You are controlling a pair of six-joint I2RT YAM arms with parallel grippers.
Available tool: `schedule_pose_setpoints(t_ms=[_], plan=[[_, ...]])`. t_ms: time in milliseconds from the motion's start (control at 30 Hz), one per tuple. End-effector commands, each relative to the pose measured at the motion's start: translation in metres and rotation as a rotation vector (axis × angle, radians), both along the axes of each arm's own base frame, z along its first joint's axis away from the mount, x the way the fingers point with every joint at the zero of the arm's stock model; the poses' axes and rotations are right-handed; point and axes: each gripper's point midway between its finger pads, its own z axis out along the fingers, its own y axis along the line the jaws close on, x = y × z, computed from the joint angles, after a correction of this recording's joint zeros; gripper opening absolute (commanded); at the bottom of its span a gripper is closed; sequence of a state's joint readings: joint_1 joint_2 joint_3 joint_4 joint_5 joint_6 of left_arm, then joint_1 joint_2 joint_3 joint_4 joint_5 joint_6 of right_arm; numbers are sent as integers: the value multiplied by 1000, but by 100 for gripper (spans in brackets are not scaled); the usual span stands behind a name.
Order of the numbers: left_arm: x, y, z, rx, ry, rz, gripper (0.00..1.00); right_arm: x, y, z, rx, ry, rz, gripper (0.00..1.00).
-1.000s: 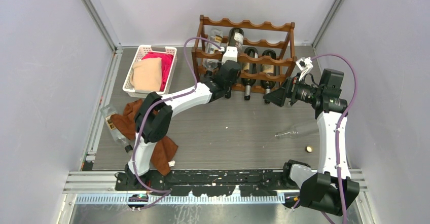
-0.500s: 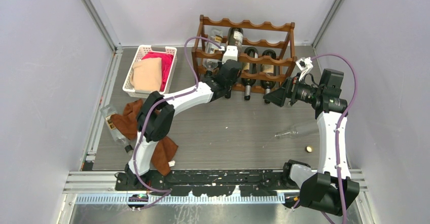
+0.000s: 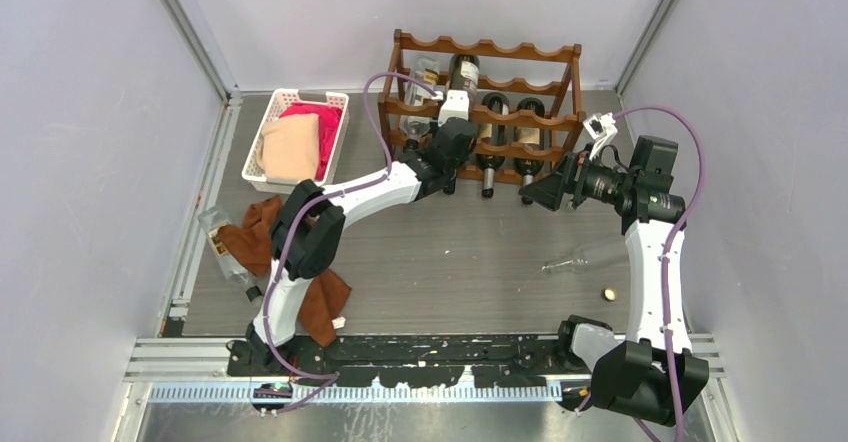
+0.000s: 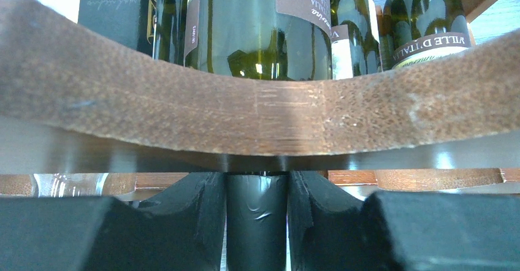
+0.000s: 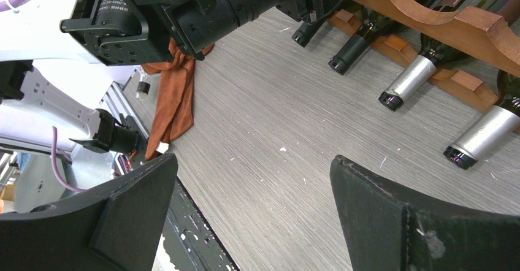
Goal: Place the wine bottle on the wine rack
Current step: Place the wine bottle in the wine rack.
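Observation:
The dark reddish-brown wine rack (image 3: 487,112) stands at the back of the table. My left gripper (image 3: 449,162) is at its upper front rail and is shut on the neck of a dark wine bottle (image 3: 450,184). In the left wrist view the black neck (image 4: 256,222) sits squeezed between my two fingers, just under the scalloped rail (image 4: 257,118). The bottle's body shows above the rail, behind it. My right gripper (image 3: 540,192) hangs open and empty to the right of the rack's front, above bare table (image 5: 254,167).
The rack holds other bottles: two dark ones with silver-capped necks (image 5: 408,81) (image 5: 484,133), a clear one (image 3: 420,82) and a dark one lower down (image 3: 463,70). A white basket (image 3: 270,112) holds cloths. A brown cloth (image 3: 320,297), a clear bottle (image 3: 222,247), a glass bottle (image 3: 585,257) and a small cap (image 3: 608,293) lie on the table.
The left arm's elbow has edged slightly to the right. Both grippers and the bottle stay where they were.

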State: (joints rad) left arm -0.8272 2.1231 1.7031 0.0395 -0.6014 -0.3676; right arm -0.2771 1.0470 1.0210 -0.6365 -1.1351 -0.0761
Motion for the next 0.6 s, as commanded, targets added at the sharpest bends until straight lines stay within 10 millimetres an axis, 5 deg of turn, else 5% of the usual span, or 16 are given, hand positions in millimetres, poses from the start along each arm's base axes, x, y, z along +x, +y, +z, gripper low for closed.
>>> schedule_pose_setpoints(t_ms=[0,567], plan=[[20,0,70,-159,-155,75,36,1,0,14,-11,-61,12,100],[18,2,76,-164,-163,74,44,0,0,14,-12,-62,10,100]])
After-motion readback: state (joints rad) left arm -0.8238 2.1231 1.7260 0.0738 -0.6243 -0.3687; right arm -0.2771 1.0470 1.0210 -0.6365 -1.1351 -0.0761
